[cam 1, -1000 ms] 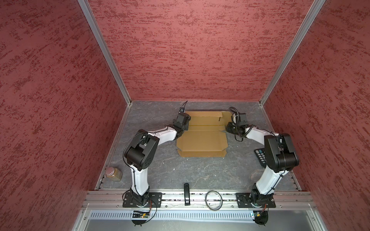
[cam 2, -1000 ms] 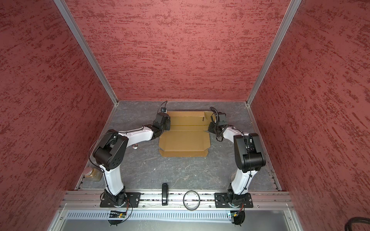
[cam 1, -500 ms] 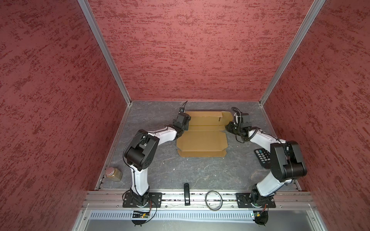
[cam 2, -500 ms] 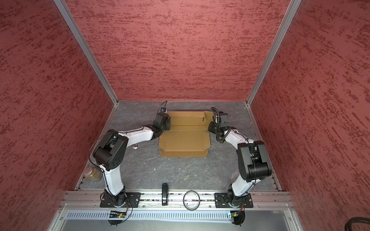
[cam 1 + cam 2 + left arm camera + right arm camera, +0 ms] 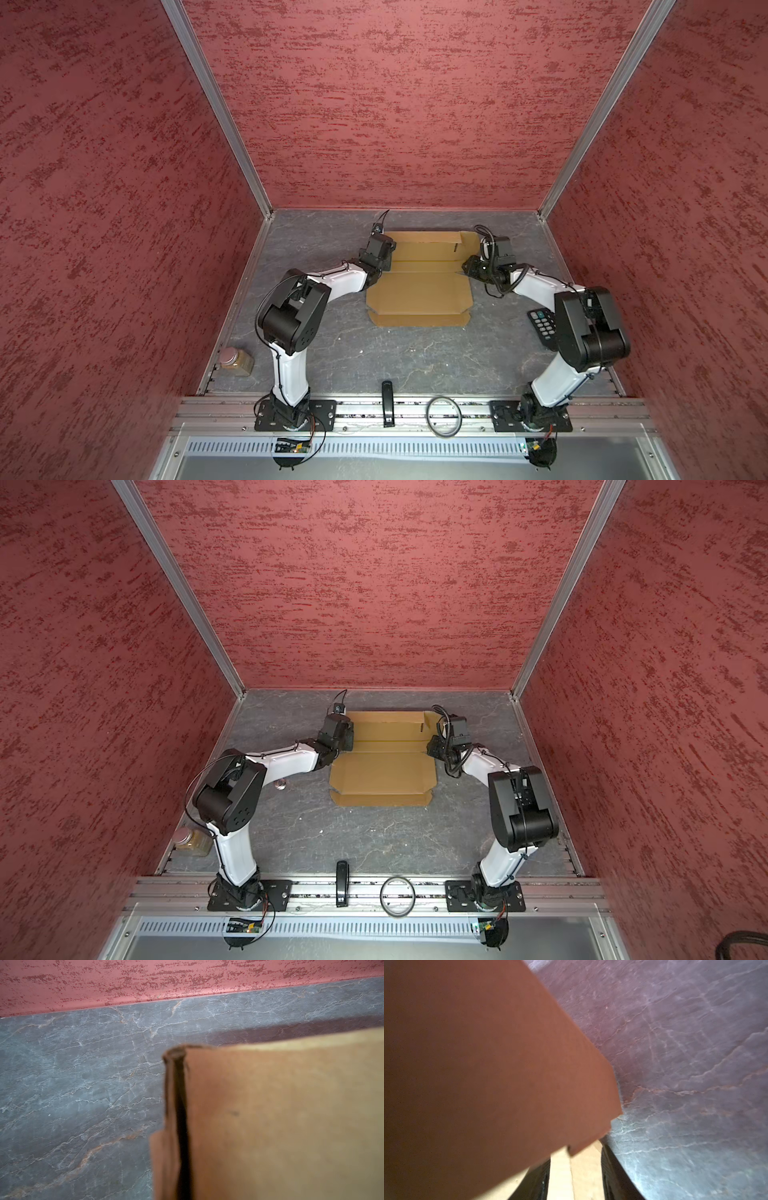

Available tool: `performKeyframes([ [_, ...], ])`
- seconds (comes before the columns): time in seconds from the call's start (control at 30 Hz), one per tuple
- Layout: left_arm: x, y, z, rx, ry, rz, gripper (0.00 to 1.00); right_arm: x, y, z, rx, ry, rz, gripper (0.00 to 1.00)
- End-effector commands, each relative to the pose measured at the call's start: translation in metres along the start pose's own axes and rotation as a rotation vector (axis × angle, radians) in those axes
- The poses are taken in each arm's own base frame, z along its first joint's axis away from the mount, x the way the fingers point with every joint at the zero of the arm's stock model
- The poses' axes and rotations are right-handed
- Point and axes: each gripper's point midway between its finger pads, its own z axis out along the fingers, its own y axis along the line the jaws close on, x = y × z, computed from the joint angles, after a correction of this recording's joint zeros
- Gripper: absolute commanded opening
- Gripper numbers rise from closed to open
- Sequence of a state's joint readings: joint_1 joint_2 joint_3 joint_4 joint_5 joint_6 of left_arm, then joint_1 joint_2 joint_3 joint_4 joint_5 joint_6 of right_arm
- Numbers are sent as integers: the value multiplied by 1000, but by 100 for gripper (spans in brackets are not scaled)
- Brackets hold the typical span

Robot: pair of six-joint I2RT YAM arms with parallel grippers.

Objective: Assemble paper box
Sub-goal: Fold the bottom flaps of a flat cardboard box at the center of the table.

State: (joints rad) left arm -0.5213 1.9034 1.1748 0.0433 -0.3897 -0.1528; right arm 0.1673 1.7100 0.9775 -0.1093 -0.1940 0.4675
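Folding of the side flaps is judged to be the step in hand. The paper box point(image 5: 419, 286) is laid on the gray table point(image 5: 415, 361), toward the far wall, between the two arms. It is not yet a box. Most of it is seen as a flat tan sheet with long fold lines across it. A thin strip with cut corners is seen at the near edge, and a small dark slot in the far part.

The left gripper point(image 5: 385, 252) is placed at the far left edge of the sheet, with its jaws closed together. In the left wrist view a bent-up edge of card point(image 5: 176, 1105) is seen very close. The fingers are hidden there, so it cannot be told if card is pinched.

The right gripper point(image 5: 468, 266) is placed at the far right edge. In the right wrist view its dark fingers point(image 5: 612, 1176) are seen apart, with pale card between them, not squeezed. A lifted flap point(image 5: 488, 1053) in shadow is seen close by.

For the next move, a good hold on the right flap is likely needed, so that both side flaps can be stood up. Care is called for, since thin card can be bent in the wrong place or can slip back flat.
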Motion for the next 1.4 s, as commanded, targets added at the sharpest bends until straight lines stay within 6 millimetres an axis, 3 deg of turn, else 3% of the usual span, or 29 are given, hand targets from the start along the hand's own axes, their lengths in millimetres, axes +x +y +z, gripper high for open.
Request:
performKeyframes([
  [0.0,3,-1,-4,5,19,5,0,-9,9,2,-3,-17,-7,43],
  [0.37,4,-4,-2,10,23,3,0,-1,21,-3,2,-18,-10,45],
  [0.97,4,-4,-1,15,20,-3,0,6,24,-9,33,-28,-14,53],
  [1.37,5,-4,-2,18,18,-8,0,15,47,-6,28,-5,-55,55],
])
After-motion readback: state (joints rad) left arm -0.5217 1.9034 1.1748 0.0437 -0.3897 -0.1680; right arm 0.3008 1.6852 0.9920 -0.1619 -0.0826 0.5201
